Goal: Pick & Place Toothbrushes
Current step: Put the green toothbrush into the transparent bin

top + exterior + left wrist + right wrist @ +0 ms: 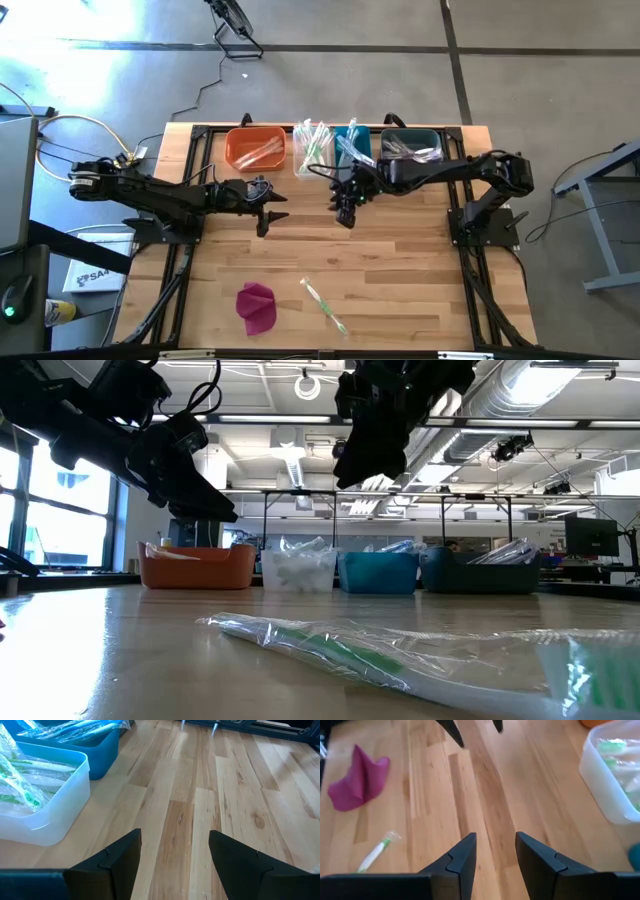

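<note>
Toothbrush (325, 305) green, wrapped, lone on table | judged light, slippery, gripped mid-handle | right gripper (495, 852) part-spread, empty | left gripper (175, 852) spread.

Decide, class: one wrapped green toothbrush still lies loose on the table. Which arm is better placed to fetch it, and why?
Probably the right. The right gripper, open and empty, hangs almost directly behind the loose toothbrush, and its wrist camera already shows it. The left gripper, also open, hangs farther to the side.

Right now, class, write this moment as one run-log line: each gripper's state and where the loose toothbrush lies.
left gripper: open, empty, above bare table | right gripper: open, empty, near bins | green toothbrush: wrapped, on table beside magenta cloth
</note>
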Robot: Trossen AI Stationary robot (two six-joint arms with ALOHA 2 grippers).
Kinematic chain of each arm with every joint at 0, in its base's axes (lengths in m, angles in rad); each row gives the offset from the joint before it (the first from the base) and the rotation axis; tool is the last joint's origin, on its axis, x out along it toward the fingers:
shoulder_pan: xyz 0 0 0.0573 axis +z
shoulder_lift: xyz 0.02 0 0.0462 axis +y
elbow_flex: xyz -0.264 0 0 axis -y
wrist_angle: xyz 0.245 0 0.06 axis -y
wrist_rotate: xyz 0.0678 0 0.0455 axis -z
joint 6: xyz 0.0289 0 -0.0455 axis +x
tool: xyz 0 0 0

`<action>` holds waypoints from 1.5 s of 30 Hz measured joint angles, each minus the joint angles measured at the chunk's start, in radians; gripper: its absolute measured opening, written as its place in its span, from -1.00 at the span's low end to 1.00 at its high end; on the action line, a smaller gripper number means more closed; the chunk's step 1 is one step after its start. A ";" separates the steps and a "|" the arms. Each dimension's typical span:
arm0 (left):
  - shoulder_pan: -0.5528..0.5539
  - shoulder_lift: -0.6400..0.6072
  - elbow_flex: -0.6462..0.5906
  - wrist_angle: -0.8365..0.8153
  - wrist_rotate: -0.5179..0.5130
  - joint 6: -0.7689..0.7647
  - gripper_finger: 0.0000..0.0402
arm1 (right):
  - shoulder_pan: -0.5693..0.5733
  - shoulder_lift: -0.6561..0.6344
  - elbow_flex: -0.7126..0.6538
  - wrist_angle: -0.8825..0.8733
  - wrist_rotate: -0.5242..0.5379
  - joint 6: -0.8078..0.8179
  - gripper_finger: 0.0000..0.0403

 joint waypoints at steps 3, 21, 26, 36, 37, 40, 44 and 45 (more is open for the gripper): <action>0.000 0.000 0.000 0.000 0.000 0.000 0.13 | 0.018 0.000 0.000 0.039 -0.006 0.019 -0.35; 0.000 0.000 0.000 0.000 0.000 0.000 0.13 | 0.285 0.001 0.000 0.315 0.164 0.106 -0.38; 0.000 0.000 0.000 0.000 0.000 0.000 0.13 | 0.389 0.001 0.000 0.334 0.344 0.129 -0.38; 0.000 0.000 0.000 0.000 0.000 0.000 0.13 | 0.478 0.001 0.000 0.450 0.403 0.175 -0.64; 0.000 0.000 0.000 0.000 0.000 0.000 0.13 | 0.481 0.001 0.000 0.450 0.396 0.196 -0.67; 0.000 0.000 0.000 0.000 0.000 0.000 0.13 | 0.490 0.001 0.000 0.451 0.353 0.265 -0.76; 0.000 0.000 0.000 0.000 0.000 0.000 0.13 | 0.514 0.012 0.001 0.449 0.328 0.328 -0.83; 0.000 0.000 0.000 0.000 0.000 0.000 0.13 | 0.524 0.014 0.000 0.442 0.328 0.336 -0.85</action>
